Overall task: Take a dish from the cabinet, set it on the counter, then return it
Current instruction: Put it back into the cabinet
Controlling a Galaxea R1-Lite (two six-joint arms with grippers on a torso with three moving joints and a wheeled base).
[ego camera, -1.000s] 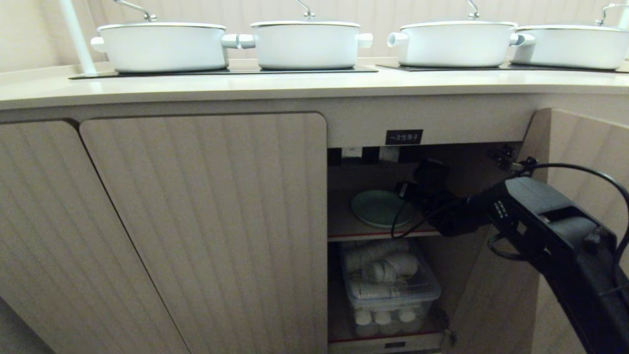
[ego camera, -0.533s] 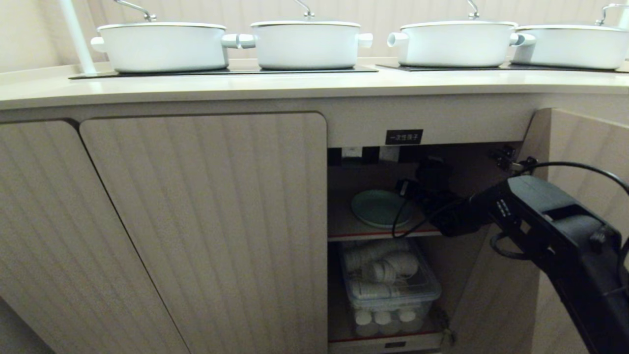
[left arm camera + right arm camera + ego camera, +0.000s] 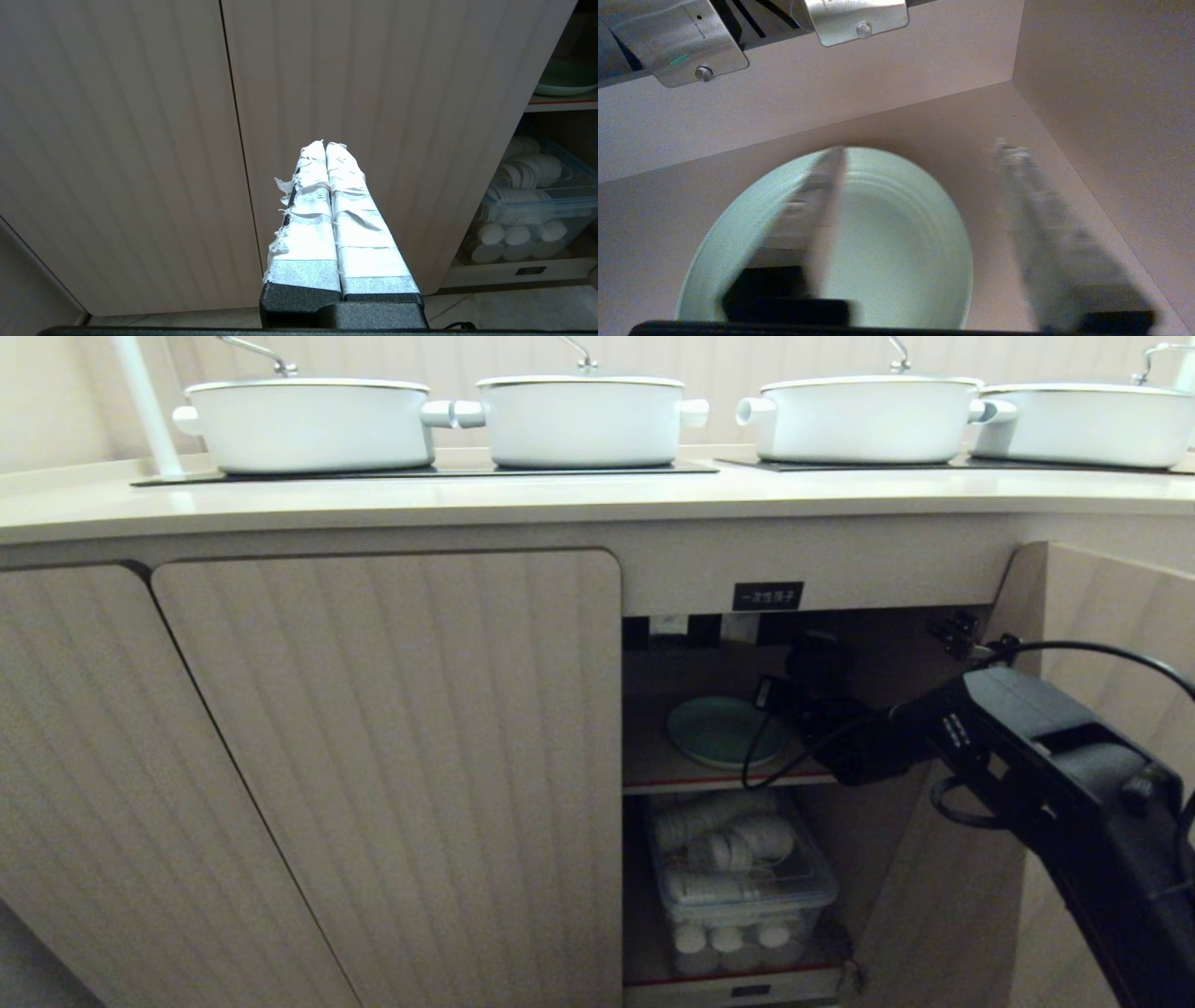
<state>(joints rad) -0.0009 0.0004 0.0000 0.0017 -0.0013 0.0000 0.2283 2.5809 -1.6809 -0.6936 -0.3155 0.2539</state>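
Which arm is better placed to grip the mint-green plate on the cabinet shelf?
The right. Its tool is already inside the open beige wood-grain cabinet, fingers apart astride the rim of the round pale mint-green plate. The left tool is shut, facing a closed ribbed door.

Soft, warm indoor light falls evenly on the pale surface (image 3: 560,499) and white pots (image 3: 308,425). The open cabinet (image 3: 728,663) interior lies in dim shadow. In the right wrist view the right claw's fingers (image 3: 817,200) are smeared by motion blur; the dish (image 3: 896,242) looks grainy.
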